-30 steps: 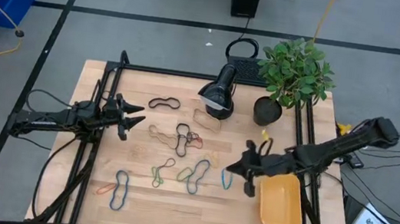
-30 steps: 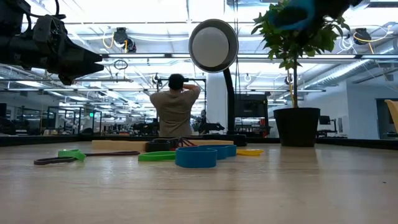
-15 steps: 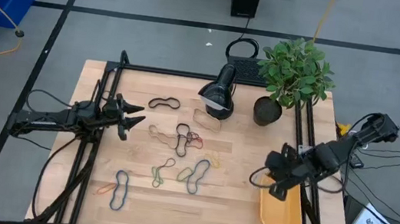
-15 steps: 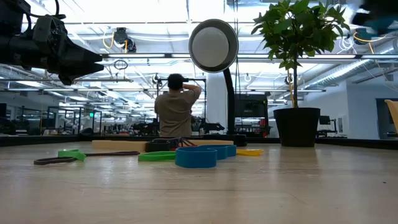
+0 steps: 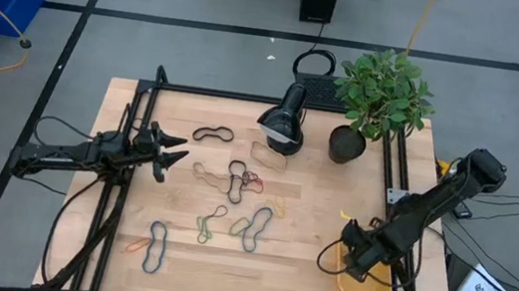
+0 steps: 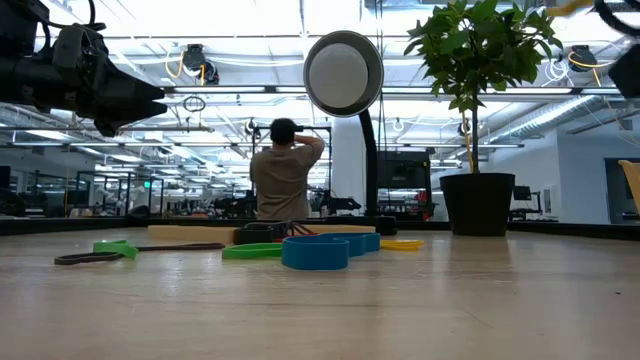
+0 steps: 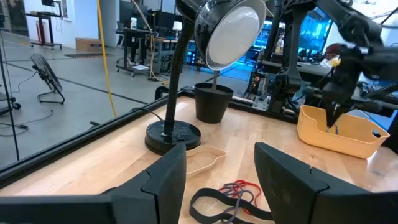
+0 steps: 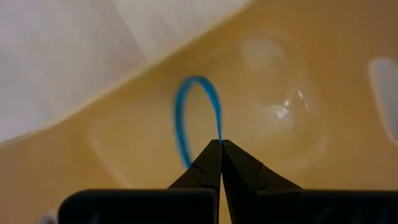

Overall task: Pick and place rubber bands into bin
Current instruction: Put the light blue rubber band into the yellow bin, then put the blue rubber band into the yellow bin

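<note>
A wooden table point(image 5: 302, 282) seen from above holds a scatter of rubber bands point(image 5: 231, 207) across its middle, a black desk lamp point(image 5: 282, 123) and a potted plant point(image 5: 378, 96) along the far edge, and a yellow-orange bin point(image 5: 362, 285) at the near right corner. The bin's long axis runs from the far edge toward the near edge of the table. The right gripper point(image 8: 220, 144) hangs pointing down inside the bin, its fingers clenched tip to tip on a blue rubber band point(image 8: 198, 118). In the right wrist view the band forms a narrow loop standing out from the fingertips over the bin's floor; whether its far end touches the floor is hard to judge. The left gripper point(image 5: 176, 151) waits above the left side of the table with its fingers apart and nothing between them, pointing toward the centre. Just beyond it lie a black band point(image 5: 213, 133) and a tan band point(image 5: 268, 154), the latter near the lamp's base. A tangle of tan, black and red bands point(image 5: 240, 176) sits at mid-table. Nearer the front edge are a green band point(image 5: 206, 226), a blue and green band point(image 5: 252, 227), a dark blue band point(image 5: 157, 247) lying lengthwise toward the front, and an orange band point(image 5: 137, 245) beside it. A small yellow band point(image 5: 278, 208) lies between the tangle and the bin. In the low view a person point(image 6: 284, 170) stands in the room behind the table, facing away.
</note>
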{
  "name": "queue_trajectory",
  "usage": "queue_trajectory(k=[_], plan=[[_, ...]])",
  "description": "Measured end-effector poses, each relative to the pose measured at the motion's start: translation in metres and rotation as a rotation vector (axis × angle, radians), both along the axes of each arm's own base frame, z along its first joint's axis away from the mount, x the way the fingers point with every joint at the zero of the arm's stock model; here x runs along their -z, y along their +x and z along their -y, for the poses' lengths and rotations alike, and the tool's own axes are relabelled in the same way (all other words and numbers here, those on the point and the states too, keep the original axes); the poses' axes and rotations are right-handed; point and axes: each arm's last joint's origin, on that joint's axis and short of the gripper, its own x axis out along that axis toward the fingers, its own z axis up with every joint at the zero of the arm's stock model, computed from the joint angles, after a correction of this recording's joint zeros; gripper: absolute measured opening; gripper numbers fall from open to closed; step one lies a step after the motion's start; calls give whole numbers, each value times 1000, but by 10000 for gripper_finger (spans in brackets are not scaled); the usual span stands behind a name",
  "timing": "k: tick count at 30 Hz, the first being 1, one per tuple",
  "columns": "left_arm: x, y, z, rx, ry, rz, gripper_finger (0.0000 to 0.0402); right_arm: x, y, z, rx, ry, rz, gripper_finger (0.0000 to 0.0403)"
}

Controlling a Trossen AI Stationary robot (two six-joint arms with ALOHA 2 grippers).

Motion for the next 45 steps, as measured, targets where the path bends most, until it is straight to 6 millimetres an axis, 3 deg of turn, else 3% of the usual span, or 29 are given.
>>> queue_trajectory(k=[9, 22, 30, 38, 45], plan=[[0, 0, 0, 0, 0, 0, 196, 31, -7, 7, 25, -52, -56, 0], [0, 0, 0, 0, -1, 0, 196, 35, -4, 4, 26, -7, -8, 25], [0, 0, 0, 0, -6, 2, 196, 35, -4, 4, 27, -4, -8, 95], [0, 0, 0, 0, -6, 1, 196, 22, -8, 5, 121, 100, -12, 148], [0, 0, 0, 0, -5, 2, 196, -4, -8, 12, 159, 83, 226, 152]])
